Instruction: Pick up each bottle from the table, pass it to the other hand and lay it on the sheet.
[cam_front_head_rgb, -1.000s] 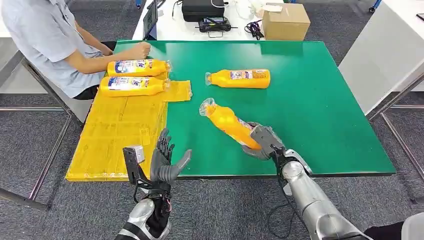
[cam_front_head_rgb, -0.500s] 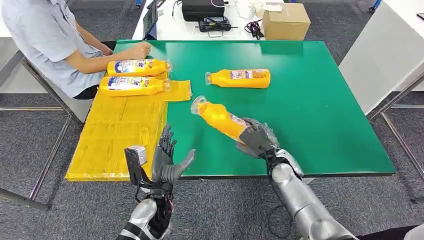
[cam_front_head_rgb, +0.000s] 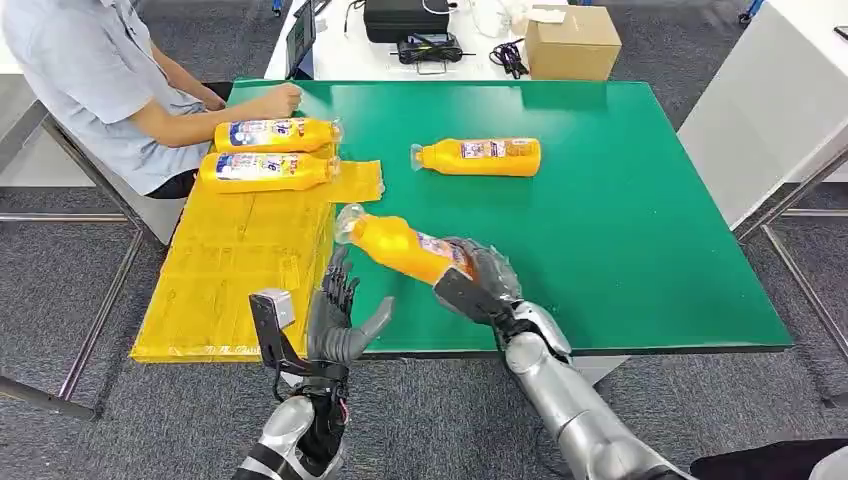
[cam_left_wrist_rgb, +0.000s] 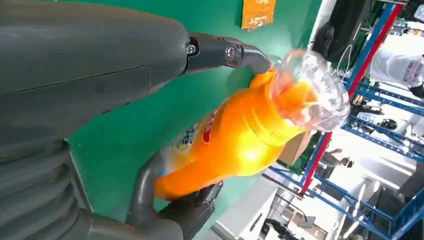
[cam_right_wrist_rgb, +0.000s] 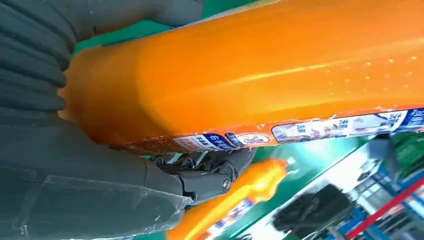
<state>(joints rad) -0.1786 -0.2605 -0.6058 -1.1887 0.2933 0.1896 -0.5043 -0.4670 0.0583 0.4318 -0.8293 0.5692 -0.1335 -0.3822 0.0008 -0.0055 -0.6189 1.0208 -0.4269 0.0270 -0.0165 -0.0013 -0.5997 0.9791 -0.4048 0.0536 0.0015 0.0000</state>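
Fingers of the right hand (cam_front_head_rgb: 478, 280) wrap the base end of an orange bottle (cam_front_head_rgb: 400, 245), holding it clear of the green table (cam_front_head_rgb: 640, 220) with its clear cap end pointing toward the left hand (cam_front_head_rgb: 335, 318). That left hand is held upright near the table's front edge, fingers spread and holding nothing, its fingertips just below the bottle's neck; from the left wrist the cap sits close beside one dark fingertip (cam_left_wrist_rgb: 252, 52). In the right wrist view the bottle's label runs along its orange body (cam_right_wrist_rgb: 260, 75). A second bottle (cam_front_head_rgb: 478, 156) lies on its side farther back on the table. Two more bottles (cam_front_head_rgb: 268, 152) lie side by side on the yellow sheet (cam_front_head_rgb: 230, 270), next to a seated person (cam_front_head_rgb: 100, 80) whose hand rests at the table's edge.
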